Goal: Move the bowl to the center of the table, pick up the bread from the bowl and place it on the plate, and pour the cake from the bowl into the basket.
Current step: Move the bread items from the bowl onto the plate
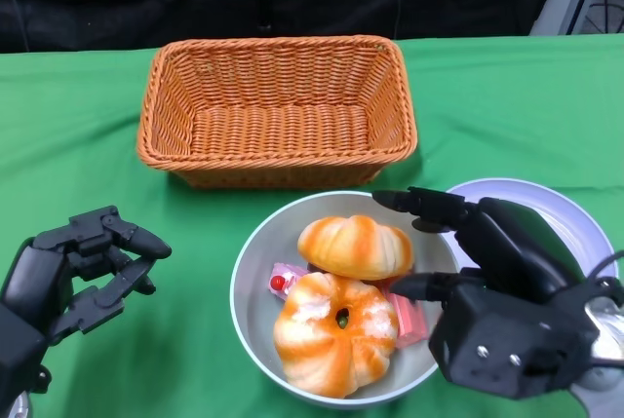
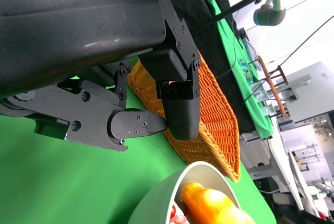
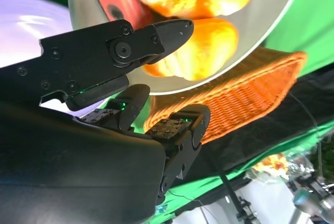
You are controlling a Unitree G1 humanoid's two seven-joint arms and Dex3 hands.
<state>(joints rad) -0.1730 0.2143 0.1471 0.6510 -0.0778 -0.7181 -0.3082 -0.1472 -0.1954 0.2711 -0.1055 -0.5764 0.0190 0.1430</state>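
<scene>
R hand [image 1: 487,286] open, holding nothing, at bowl [image 1: 255,260] rim; bread [image 1: 355,246] just beyond its fingertips, long axis crosswise. L hand [image 1: 73,272] farther, empty.

Two breads [image 1: 355,246] [image 1: 334,332], two cakes [image 1: 283,280], bowl [image 1: 252,272], basket [image 1: 276,111], plate [image 1: 570,218]

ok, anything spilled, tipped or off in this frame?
Nothing stands out. Bowl upright, both breads and the packaged cakes inside; basket and plate sit flat. Right hand hangs open over the bowl's right rim.
</scene>
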